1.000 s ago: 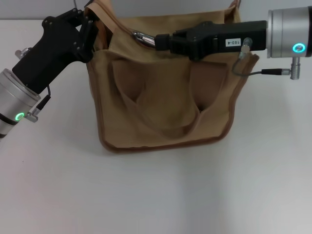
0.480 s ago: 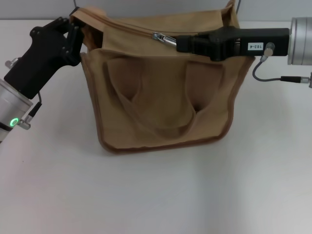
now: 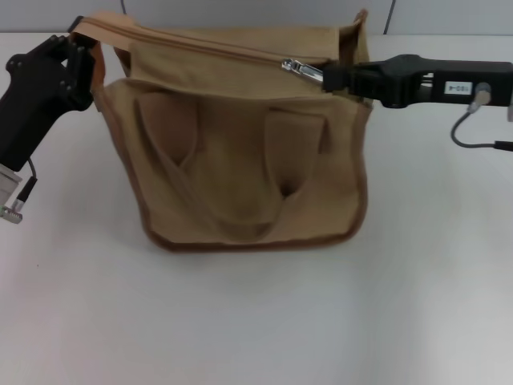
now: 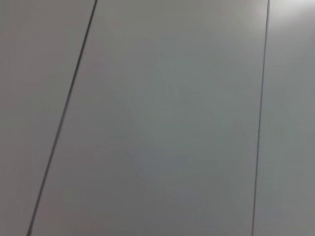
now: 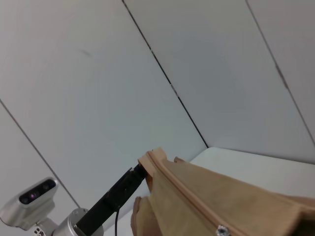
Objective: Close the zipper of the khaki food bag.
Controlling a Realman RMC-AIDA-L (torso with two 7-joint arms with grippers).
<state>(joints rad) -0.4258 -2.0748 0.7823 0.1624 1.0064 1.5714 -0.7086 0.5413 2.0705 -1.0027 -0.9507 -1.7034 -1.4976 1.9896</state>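
The bag (image 3: 240, 152) stands on the white table (image 3: 264, 321), its one looped handle hanging down the near face. Its top edge is stretched level between the two arms. The left gripper (image 3: 76, 56) is clamped on the bag's top left corner, with its black body reaching down to the left edge of the head view. The right gripper (image 3: 333, 76) comes in from the right, level with the bag's top, its fingers closed on the silver pull (image 3: 303, 70). The zipper (image 3: 200, 48) runs along the top from the left corner to the pull, which sits near the right end, just short of the bag's right corner. In the right wrist view the bag (image 5: 221, 201) shows below a grey panelled wall (image 5: 147, 73), with the left gripper (image 5: 132, 178) at its far corner.
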